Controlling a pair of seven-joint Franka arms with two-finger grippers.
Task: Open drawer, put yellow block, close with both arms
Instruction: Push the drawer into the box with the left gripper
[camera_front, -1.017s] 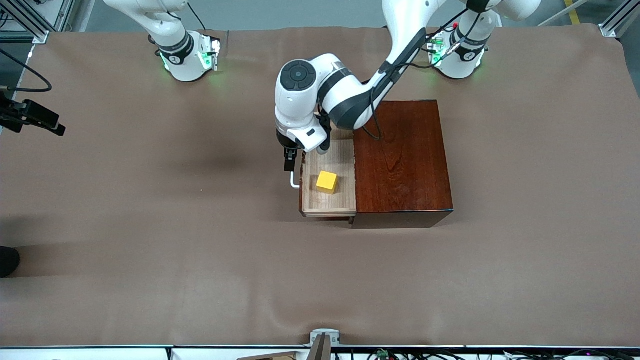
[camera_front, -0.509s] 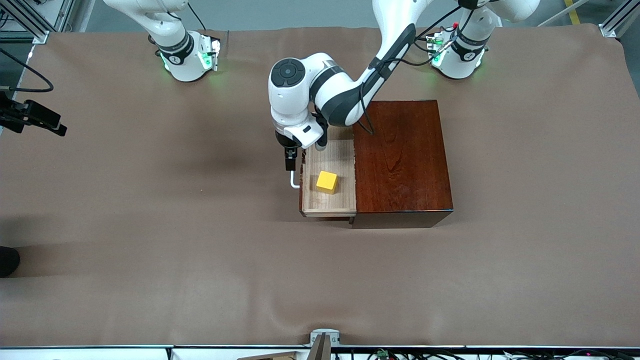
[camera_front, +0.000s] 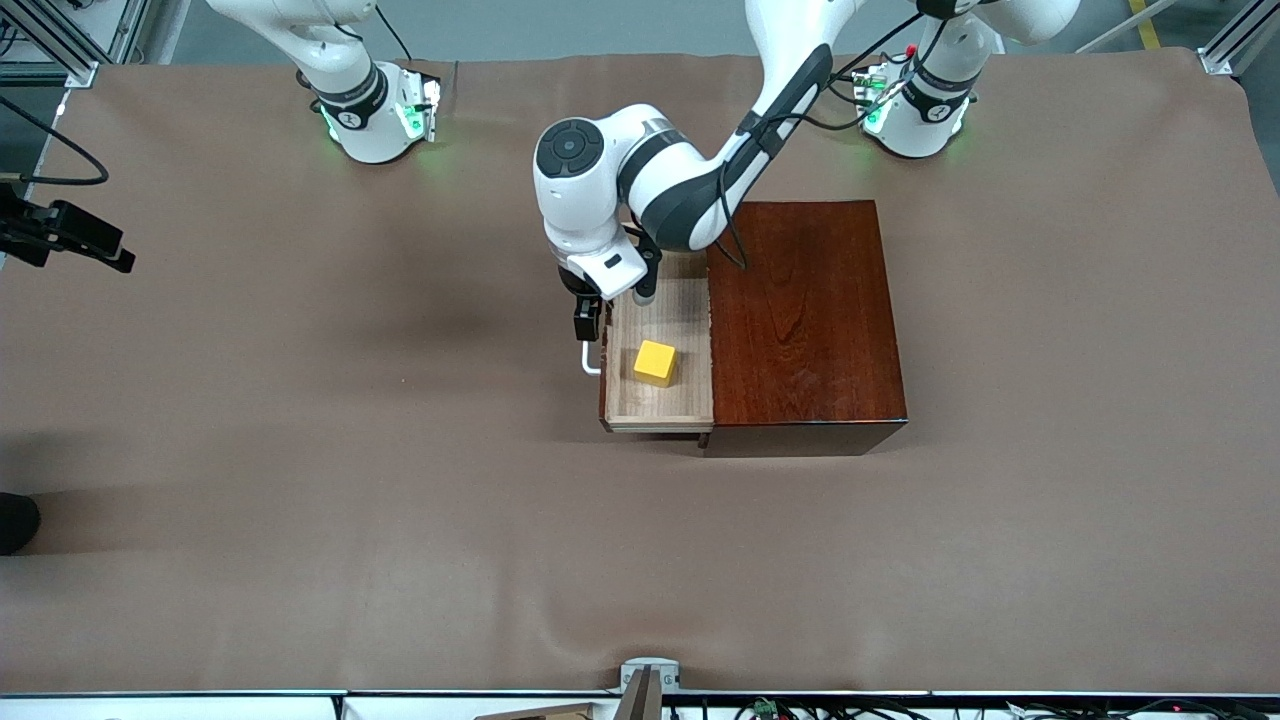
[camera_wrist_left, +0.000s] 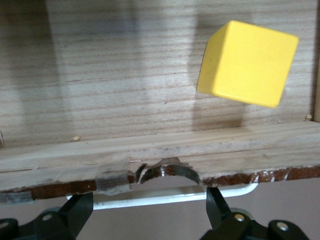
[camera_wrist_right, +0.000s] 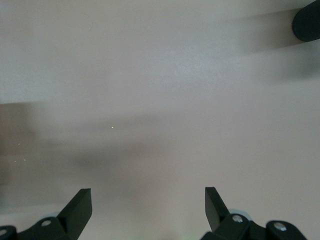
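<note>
**Brown-covered table, drawer pulled out**

Brown cloth covers the table (camera_front: 300, 450). On it, the drawer (camera_front: 690, 405) stands open with the yellow block (camera_front: 655, 362) on its pale floor. The left gripper (camera_front: 588, 325) hangs at the white handle (camera_wrist_left: 170, 195), jaws apart (straddling the bar). The right gripper (camera_wrist_right: 147, 207) waits over bare cloth, jaws wide.

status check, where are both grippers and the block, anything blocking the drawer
Left gripper open at the drawer handle. Right gripper open over bare table, waiting. Yellow block in the open drawer. Nothing in the way.
</note>
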